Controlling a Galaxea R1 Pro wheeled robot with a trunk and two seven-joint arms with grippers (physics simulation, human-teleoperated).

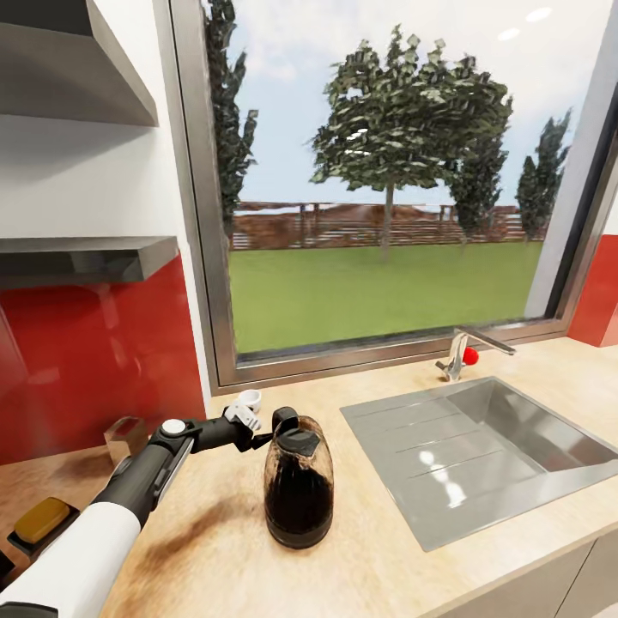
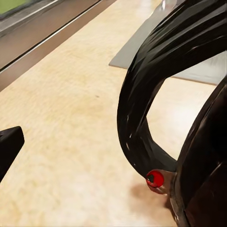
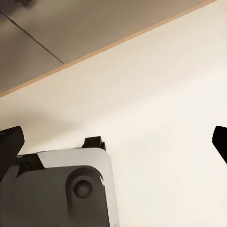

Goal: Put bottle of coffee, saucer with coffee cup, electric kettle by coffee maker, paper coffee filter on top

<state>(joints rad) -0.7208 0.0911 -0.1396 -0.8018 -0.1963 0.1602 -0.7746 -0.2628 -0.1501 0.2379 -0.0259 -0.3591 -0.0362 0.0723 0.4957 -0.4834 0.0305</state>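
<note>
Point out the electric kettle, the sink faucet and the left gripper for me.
electric kettle (image 1: 298,493): head view, on the dark glass body.
faucet (image 1: 455,356): head view, on its upright metal stem behind the sink.
left gripper (image 1: 260,439): head view, at the fingers beside the kettle's handle.

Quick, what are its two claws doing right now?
Left gripper: open, at the electric kettle handle.
Right gripper: open, holding nothing.

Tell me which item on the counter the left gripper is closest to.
The electric kettle: the left gripper is right at its black handle, while the tan box and the yellow-topped jar sit farther off to the left.
</note>
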